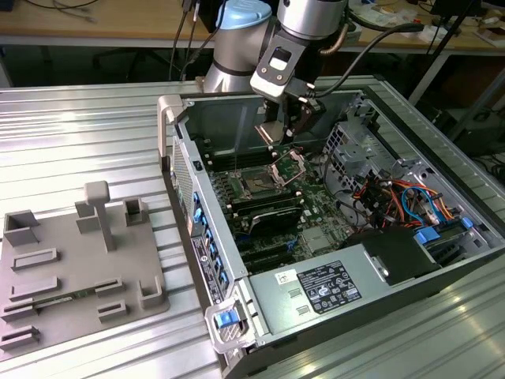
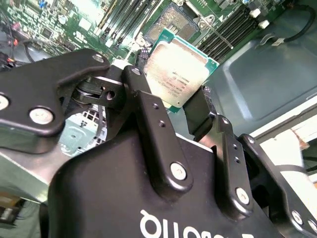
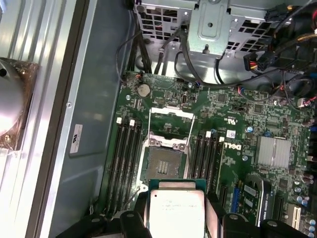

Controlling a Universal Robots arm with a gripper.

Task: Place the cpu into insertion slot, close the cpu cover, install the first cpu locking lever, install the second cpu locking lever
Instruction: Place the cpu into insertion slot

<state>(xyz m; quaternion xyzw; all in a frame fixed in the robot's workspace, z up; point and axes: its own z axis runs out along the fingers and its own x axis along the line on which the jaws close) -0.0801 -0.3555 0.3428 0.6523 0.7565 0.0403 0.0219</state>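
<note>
The hand [image 1: 289, 126] is found inside the open computer case [image 1: 442, 260], which lies on its side on the ribbed metal counter [image 1: 79, 134]. The chip [image 2: 178, 74] is clamped between the two black fingers [image 2: 148, 114]. It is gripped at two opposite edges, so the silver top is left free. In the first wrist view the chip [image 3: 177, 210] is seen flat, with its face about parallel to the green board [image 3: 237, 119].

The socket [image 3: 166, 163] is open and nothing is seated in it. The chip is held above the board and has not been lowered to it. It is not exactly over the socket: in the first wrist view the dark square of the socket is seen just beyond one edge of the chip, near but not covered by it. In the exterior view the socket [image 1: 259, 183] lies lower than the hand and a little toward the exterior view's left.

The edges of the chip run about parallel to the edges of the socket, so it is judged that little or no turning is needed, only a short shift and a descent. The chip is square, so no long axis can be given.

The cover [image 1: 290, 167] is folded up on the far side of the socket, away from the chip. The way down seems not to be blocked by it. The socket is flanked on two sides by long memory slots [image 3: 126, 153].
</note>
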